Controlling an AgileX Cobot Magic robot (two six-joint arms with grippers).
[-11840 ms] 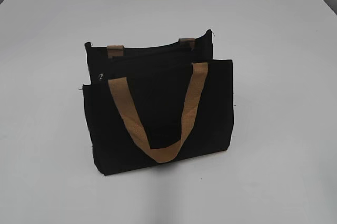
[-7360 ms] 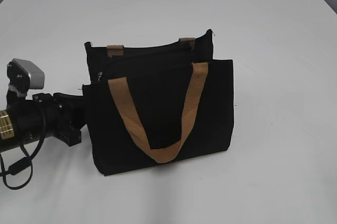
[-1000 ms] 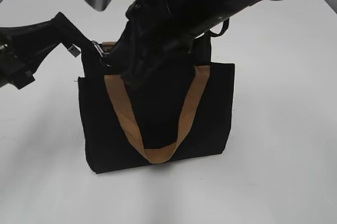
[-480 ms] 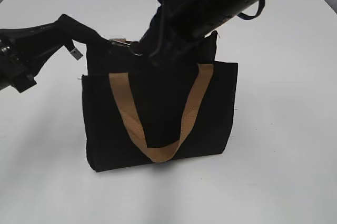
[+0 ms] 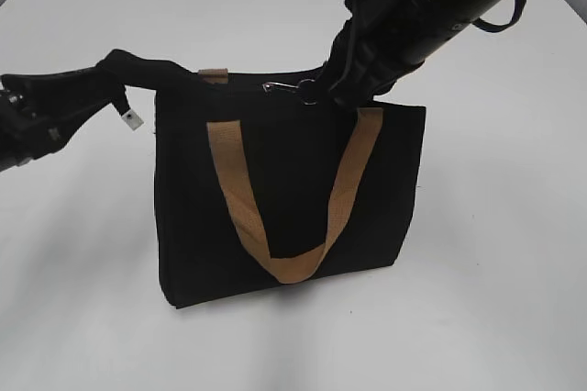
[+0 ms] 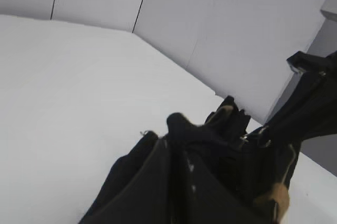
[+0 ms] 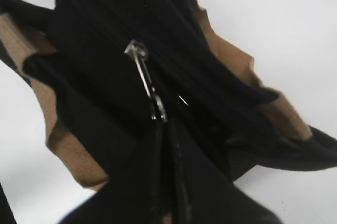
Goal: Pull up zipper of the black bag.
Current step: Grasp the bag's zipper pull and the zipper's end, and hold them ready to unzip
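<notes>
The left hand (image 5: pixel 138 70) pinches the black bag's (image 5: pixel 284 198) top corner taut so the right hand (image 5: pixel 316 93), clamped on the zipper (image 5: pixel 286 88) pull, can slide it along the table-standing bag's mouth.

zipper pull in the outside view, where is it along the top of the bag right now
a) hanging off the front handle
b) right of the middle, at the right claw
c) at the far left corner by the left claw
b: the silver zipper pull sits right of the middle of the bag's top edge, at the tip of the right claw.
</notes>
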